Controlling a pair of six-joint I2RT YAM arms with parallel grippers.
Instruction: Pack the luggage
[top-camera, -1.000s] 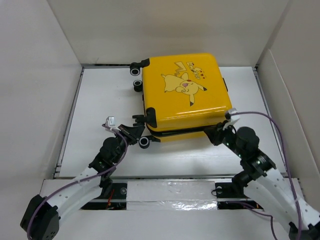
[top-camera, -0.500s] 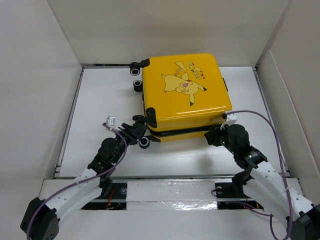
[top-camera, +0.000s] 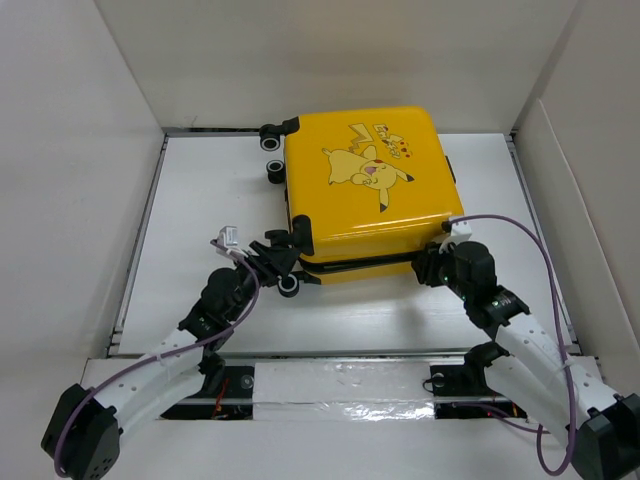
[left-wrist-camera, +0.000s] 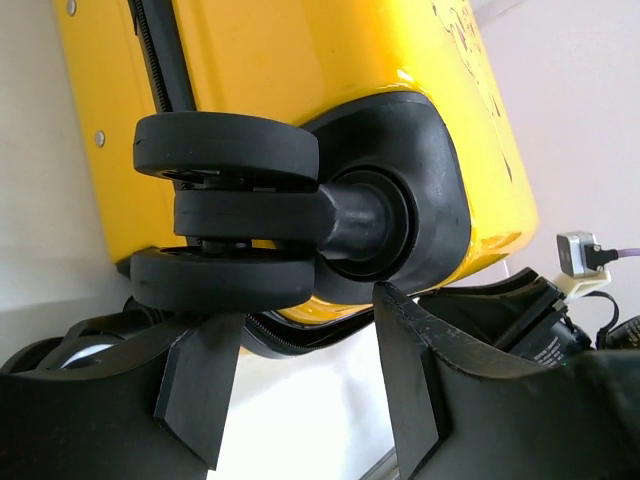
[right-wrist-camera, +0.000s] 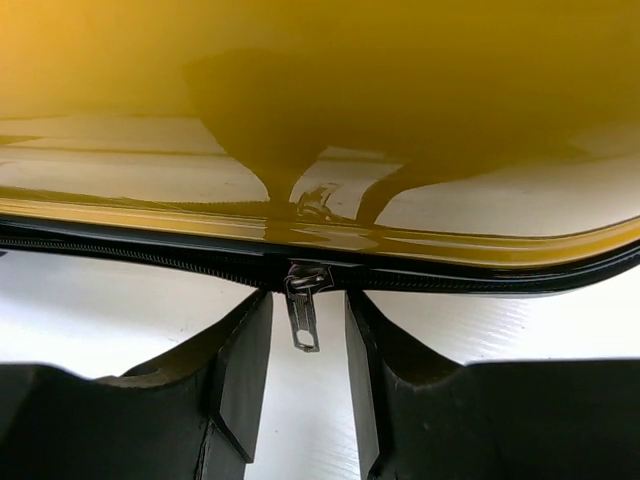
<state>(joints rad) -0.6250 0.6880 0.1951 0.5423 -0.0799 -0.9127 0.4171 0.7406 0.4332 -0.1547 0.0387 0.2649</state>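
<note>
1. The luggage (top-camera: 365, 180) lies flat, lid down, on the table (top-camera: 200, 210), with its near edge just ahead of both claws.
2. Its zipper pull (right-wrist-camera: 303, 325) hangs between the right gripper (right-wrist-camera: 307, 300) fingers, which stand apart, untouched by either.
3. The left gripper (left-wrist-camera: 310, 330) is also spread, with 1 black twin wheel (left-wrist-camera: 225, 225) just beyond its fingertips.

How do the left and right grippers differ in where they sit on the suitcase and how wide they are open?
The left gripper is at the luggage's near-left corner, by a black wheel. The right gripper is at the zipper pull on the near edge. The left jaws stand wide apart. The right jaws leave only a narrow gap, with the pull hanging between them unclamped. Both are open and grip nothing.
</note>
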